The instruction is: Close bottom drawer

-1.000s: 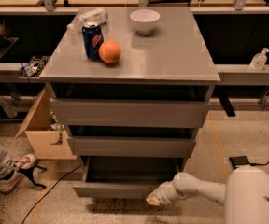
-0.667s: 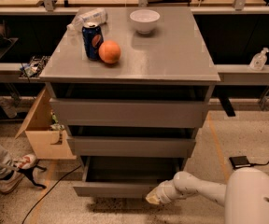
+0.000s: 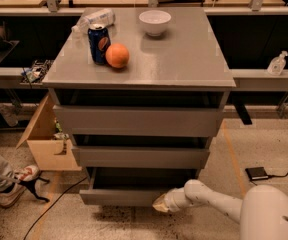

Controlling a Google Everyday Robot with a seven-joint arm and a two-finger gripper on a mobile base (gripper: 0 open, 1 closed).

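Observation:
The bottom drawer [image 3: 121,196] is the lowest of three in the grey cabinet [image 3: 144,119]. It stands pulled out a short way, its flat front ahead of the two drawers above and a dark gap showing behind it. My gripper [image 3: 160,203] is at the end of the white arm [image 3: 209,200] that comes in from the lower right. Its tip is against the right part of the drawer's front.
On the cabinet top stand a blue can [image 3: 99,44], an orange [image 3: 117,56], a white bowl [image 3: 155,22] and a plastic bottle [image 3: 93,20]. A cardboard box [image 3: 46,141] and a person's shoe [image 3: 15,184] are on the floor at the left. A small black device with a cable [image 3: 257,173] lies at the right.
The gripper stays against the bottom drawer's front; the arm has pushed the drawer a little further in.

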